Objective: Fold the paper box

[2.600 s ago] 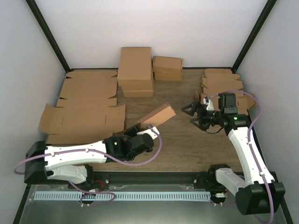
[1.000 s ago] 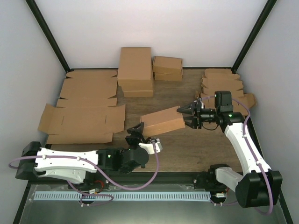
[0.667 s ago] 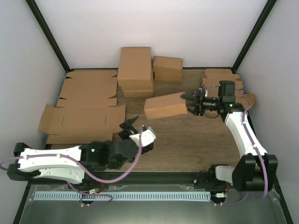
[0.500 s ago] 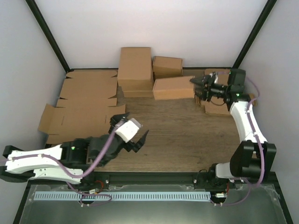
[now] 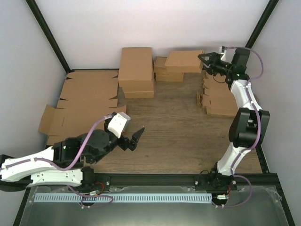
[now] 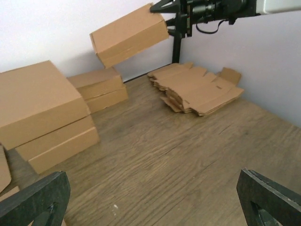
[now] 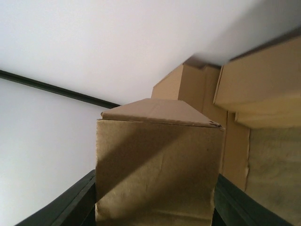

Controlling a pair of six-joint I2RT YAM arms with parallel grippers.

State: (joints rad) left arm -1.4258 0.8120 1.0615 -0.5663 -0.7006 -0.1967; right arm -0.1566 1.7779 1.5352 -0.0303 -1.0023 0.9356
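The paper box (image 5: 184, 60) is folded shut, a plain brown rectangular box. My right gripper (image 5: 205, 61) is shut on its right end and holds it in the air over the small boxes at the back. The box fills the right wrist view (image 7: 157, 165) between the fingers, and shows high up in the left wrist view (image 6: 129, 34). My left gripper (image 5: 132, 137) is open and empty, high over the table near the front left; its fingertips (image 6: 35, 200) sit at the bottom corners of the left wrist view.
Two stacked small folded boxes (image 5: 163, 74) and a stack of bigger folded boxes (image 5: 136, 71) stand at the back. Large flat cardboard sheets (image 5: 87, 106) lie on the left. A pile of small flat die-cut blanks (image 5: 223, 96) lies at the right.
My right gripper took the box from the table's middle and carried it up and back to above the small stacked boxes. My left gripper let go, opened and rose, staying near the front left.
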